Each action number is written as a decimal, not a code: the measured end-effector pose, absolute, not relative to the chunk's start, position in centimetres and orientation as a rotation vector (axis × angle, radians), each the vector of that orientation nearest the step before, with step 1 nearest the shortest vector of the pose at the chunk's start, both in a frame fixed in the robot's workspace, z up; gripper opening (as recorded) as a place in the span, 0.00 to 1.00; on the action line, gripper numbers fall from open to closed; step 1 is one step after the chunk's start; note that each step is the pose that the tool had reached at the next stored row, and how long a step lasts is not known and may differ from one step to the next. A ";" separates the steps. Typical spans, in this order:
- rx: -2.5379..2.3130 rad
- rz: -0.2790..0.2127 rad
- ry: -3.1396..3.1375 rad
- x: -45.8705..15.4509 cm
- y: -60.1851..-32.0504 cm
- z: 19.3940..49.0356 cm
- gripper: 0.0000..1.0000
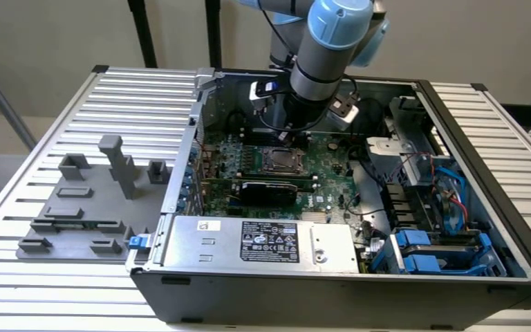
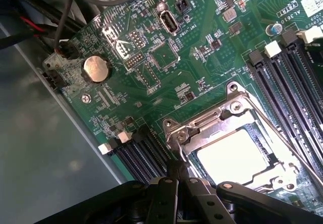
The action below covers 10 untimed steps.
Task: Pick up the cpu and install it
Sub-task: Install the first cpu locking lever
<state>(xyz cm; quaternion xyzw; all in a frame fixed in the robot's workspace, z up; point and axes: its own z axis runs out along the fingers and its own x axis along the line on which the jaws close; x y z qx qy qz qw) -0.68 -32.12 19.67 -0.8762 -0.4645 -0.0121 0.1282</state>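
cpu (image 2: 237, 156) in socket, beside claw (image 2: 177, 176)

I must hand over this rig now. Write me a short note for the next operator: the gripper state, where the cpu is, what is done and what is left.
Gripper: shut, holding nothing that can be seen, hanging just above the socket frame inside the open computer case.
The cpu: lying flat inside the socket on the motherboard, silvery top up, apart from the fingers.
Done: the cpu appears picked up and placed in the socket.
Left: the frame looks still unclamped, though I cannot tell for sure; check the seating. The grey parts tray sits outside the case, on the exterior view's left.
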 end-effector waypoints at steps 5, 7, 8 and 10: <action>-2.541 -0.042 -1.348 -0.6 -32.1 19.7 0.11; -2.536 -0.047 -1.346 -0.6 -32.1 19.7 0.11; -2.534 -0.049 -1.345 -0.6 -32.1 19.7 0.11; -2.530 -0.054 -1.344 -0.6 -32.1 19.7 0.11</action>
